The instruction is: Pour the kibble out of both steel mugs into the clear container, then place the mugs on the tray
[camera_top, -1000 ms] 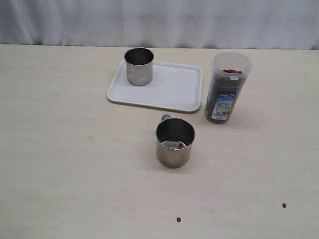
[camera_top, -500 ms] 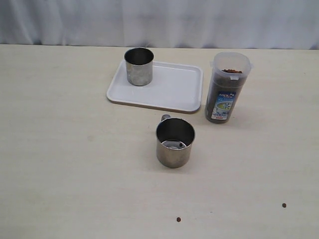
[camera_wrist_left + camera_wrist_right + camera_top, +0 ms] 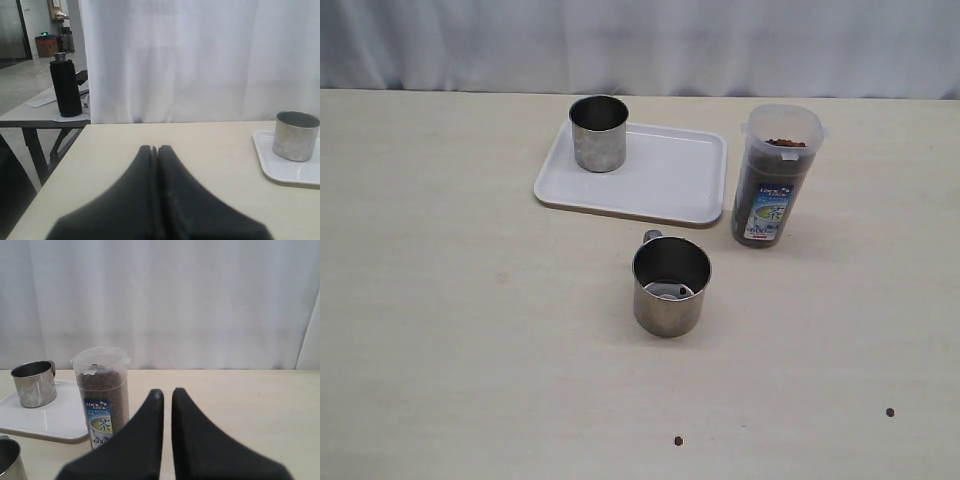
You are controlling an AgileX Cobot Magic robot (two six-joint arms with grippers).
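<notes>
One steel mug stands upright on the far-left corner of the white tray. The other steel mug stands on the table in front of the tray, a pellet in the bottom, its handle toward the tray. The clear container, right of the tray, is nearly full of kibble. Neither arm shows in the exterior view. My left gripper is shut and empty, far from the mug on the tray. My right gripper holds nothing, its jaws a narrow slit apart, with the container beside it.
Two loose pellets lie near the table's front edge. A white curtain hangs behind the table. A black bottle stands on a separate table beyond the left edge.
</notes>
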